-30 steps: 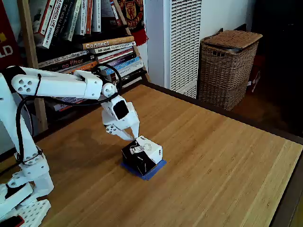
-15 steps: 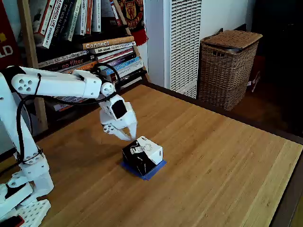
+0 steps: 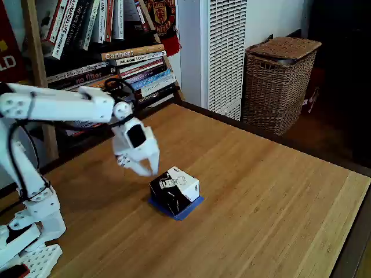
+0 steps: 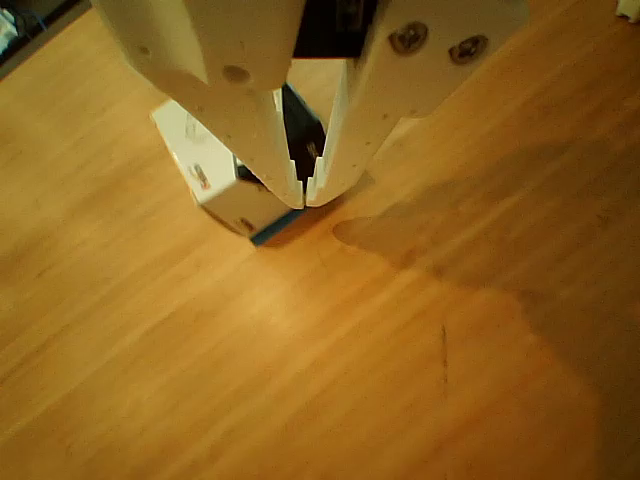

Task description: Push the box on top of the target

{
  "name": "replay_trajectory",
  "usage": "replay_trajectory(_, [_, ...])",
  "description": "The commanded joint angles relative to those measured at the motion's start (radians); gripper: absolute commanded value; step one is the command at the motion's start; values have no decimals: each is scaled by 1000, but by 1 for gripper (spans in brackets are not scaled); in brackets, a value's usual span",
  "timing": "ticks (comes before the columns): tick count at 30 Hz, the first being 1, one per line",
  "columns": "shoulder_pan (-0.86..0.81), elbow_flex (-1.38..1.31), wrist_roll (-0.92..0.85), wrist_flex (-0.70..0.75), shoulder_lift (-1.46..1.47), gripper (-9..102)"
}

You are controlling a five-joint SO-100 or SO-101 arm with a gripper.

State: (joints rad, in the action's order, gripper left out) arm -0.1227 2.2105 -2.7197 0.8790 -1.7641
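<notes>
hand [image 3: 148, 170] has drawn back from box [image 3: 174, 187].

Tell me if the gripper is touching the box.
Apart: in the fixed view, bare table shows between the gripper and the box.

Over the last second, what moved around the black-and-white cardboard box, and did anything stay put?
The white gripper, jaws closed and empty, backed away from the black-and-white cardboard box, drawing left in the fixed view and opening a gap. The box stayed put on the blue tape square, whose edges show beneath it. Nothing was grasped or released.
</notes>
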Motion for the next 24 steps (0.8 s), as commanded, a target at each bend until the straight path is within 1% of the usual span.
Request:
replay_trajectory(1, [-11,23,-23,-18,-51,0])
replay_trajectory(7, [-14,48,-25,-72,-43,0])
replay_trajectory(17, [-52,58,-81,-69,-48,0])
replay_trajectory(24, [-51,67,-80,-69,-52,0])
